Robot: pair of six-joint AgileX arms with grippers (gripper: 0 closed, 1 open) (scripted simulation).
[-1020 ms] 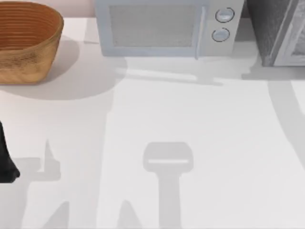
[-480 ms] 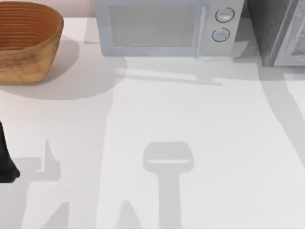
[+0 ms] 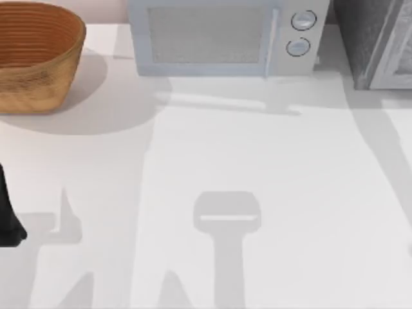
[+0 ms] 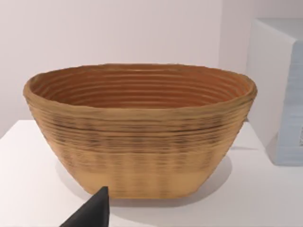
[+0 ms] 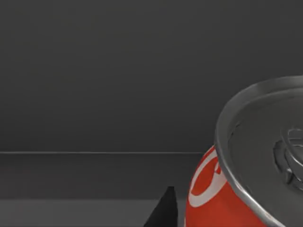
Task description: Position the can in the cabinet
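The right gripper (image 5: 176, 215) is sitting inside the dark cabinet (image 5: 94, 71) with the red can (image 5: 246, 170) just beside its fingertip, grip unclear

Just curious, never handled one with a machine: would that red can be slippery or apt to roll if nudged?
Probably slippery: the can has a smooth, glossy red side and metal rim. Its round body would likely roll if tipped over. It looks rigid, though thin walls might dent.
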